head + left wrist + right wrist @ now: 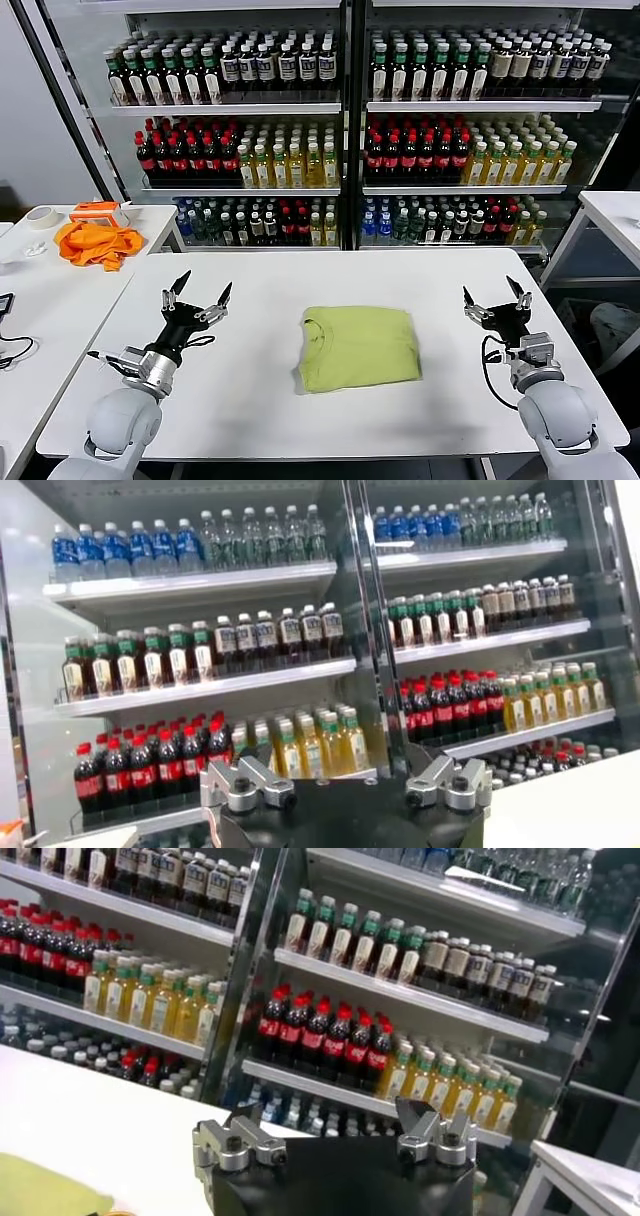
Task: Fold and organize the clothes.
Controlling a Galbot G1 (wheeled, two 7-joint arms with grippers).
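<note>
Count, head view:
- polo shirt (358,346), yellow-green, folded: 1
- white tables: 3, namely centre (270,290), left (50,310), right (615,215)
- orange cloth (97,243): 1
- tape roll (42,217): 1
- grippers: 2, left (200,288), right (493,290)
- cooler shelves of bottles (250,150): not countable

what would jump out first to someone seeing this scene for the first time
A folded yellow-green shirt lies in the middle of the white table, with the left gripper and right gripper open and raised on either side, touching nothing. Behind the table, glass-door coolers packed with rows of bottles fill the background, and an orange cloth sits on a side table at the left.
</note>
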